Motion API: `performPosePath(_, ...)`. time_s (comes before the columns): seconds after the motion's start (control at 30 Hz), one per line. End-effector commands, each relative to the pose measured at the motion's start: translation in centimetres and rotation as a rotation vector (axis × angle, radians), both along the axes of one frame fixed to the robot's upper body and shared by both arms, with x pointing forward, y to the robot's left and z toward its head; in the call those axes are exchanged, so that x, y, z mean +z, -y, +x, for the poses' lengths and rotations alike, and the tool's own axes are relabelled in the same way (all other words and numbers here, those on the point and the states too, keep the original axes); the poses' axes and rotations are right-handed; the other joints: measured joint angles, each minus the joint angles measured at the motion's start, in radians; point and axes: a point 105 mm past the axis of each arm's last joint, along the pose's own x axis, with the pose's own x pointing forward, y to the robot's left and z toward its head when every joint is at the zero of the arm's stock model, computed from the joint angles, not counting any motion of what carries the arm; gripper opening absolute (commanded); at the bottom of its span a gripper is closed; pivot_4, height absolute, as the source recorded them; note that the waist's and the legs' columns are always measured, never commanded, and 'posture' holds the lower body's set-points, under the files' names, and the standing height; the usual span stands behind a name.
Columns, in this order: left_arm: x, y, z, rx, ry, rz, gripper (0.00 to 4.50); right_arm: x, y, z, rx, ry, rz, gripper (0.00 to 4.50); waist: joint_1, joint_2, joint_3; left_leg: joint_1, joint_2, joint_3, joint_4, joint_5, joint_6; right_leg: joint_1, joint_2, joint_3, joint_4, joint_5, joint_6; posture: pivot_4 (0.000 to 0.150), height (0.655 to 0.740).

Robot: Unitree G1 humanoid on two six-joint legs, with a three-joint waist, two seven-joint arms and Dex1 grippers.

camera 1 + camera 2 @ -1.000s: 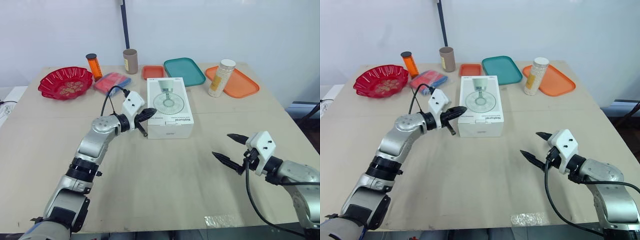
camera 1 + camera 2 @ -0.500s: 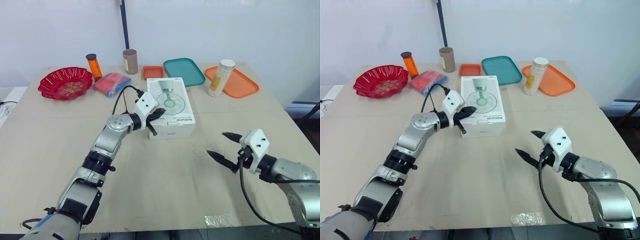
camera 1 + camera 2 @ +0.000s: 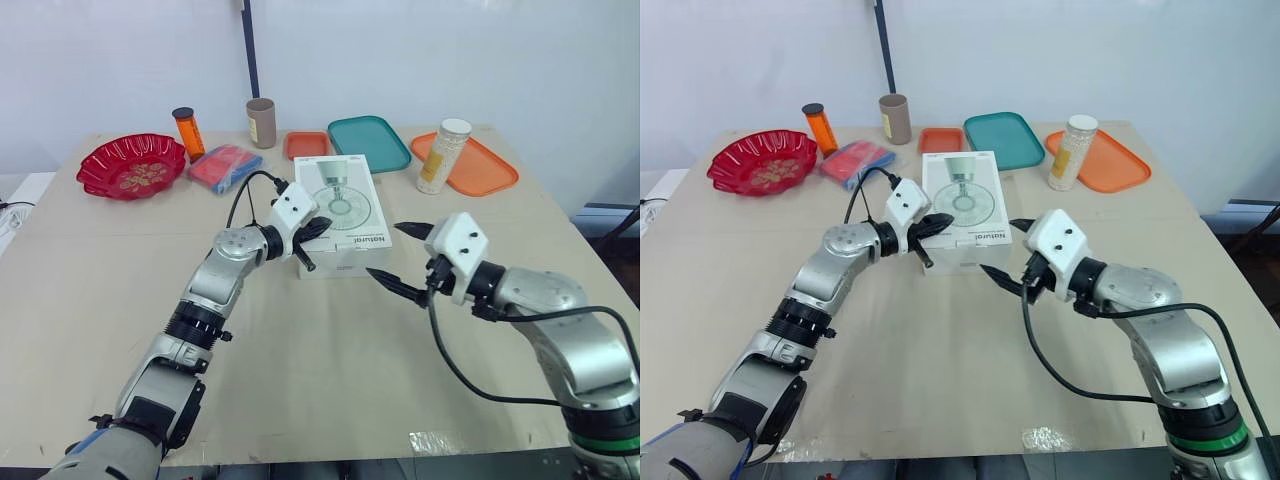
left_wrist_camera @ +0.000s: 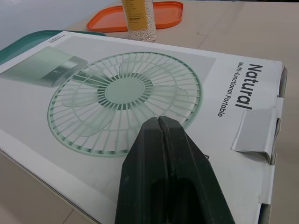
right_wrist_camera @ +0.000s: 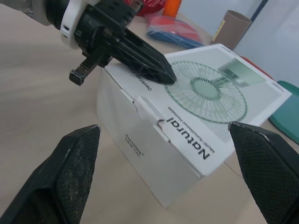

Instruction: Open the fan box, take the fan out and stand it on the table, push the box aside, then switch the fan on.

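While its lid is shut, fan box: lying flat at mid-bench, printed fan facing up, tuck flap closed on the near end.
Bench: pale top, with the box taken as the centre of the dial.
Left tool: clenched, both fingers pressed together and gripping nothing. The tips are at the box top around 8 o'clock, by the near left corner, and whether they touch is too close to call!
Right tool: released, fingers spread wide and empty, just off the box's near right corner at 5 o'clock, aimed at the flap end.
Far side, 10 to 11 o'clock: red bowl, orange bottle, red-and-blue packet, cardboard tube.
Far side, 12 to 2 o'clock: small orange tray, teal tray, bead jar upright at the edge of the large orange tray.
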Motion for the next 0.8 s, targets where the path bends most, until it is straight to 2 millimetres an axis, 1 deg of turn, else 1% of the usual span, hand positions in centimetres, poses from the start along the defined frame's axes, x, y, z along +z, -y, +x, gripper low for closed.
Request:
performPosePath(0.03, 0.1, -0.1, 0.0, -0.004, 0.014, 0.028, 0.05, 0.5, -2.2, 2.1, -0.005, 0.074, -0.06, 4.5, -0.001, 0.0, 0.0, 0.0, 0.0, 0.0, 0.0, 0.0, 0.0, 0.0, 0.0, 0.0, 0.0, 0.0, 0.0, 0.15, 0.74)
performPosePath(0.2, 0.0, 0.0, -0.3, -0.007, 0.021, 0.036, 0.05, 0.2, -2.7, 4.1, -0.041, 0.088, -0.091, 4.5, -0.002, 0.0, 0.0, 0.0, 0.0, 0.0, 0.0, 0.0, -0.001, -0.001, 0.0, 0.0, 0.0, 0.0, 0.0, 0.15, 0.74)
performPosePath(0.33, -0.2, 0.3, -0.7, -0.018, 0.021, 0.037, 0.05, -0.1, -2.9, 5.2, -0.06, 0.076, -0.087, 4.5, -0.002, 0.0, 0.0, -0.001, 0.0, 0.0, 0.0, 0.0, -0.001, -0.001, 0.0, 0.0, 0.0, 0.0, 0.0, 0.15, 0.74)
performPosePath(0.6, -0.3, 0.7, -1.0, -0.029, 0.014, 0.031, 0.05, -0.6, -2.7, 6.1, -0.083, 0.089, -0.119, 4.5, -0.003, 0.0, 0.0, -0.001, -0.001, 0.0, 0.0, 0.0, -0.001, -0.002, -0.001, 0.0, 0.0, 0.0, 0.0, 0.15, 0.74)
performPosePath(0.8, -0.7, 0.9, -1.4, -0.052, 0.008, 0.038, 0.05, 0.5, -2.9, 6.1, -0.086, 0.094, -0.079, 4.5, -0.003, 0.0, -0.001, -0.001, 0.0, 0.0, 0.001, 0.001, -0.001, -0.002, -0.001, 0.0, 0.001, 0.001, 0.0, 0.15, 0.74)
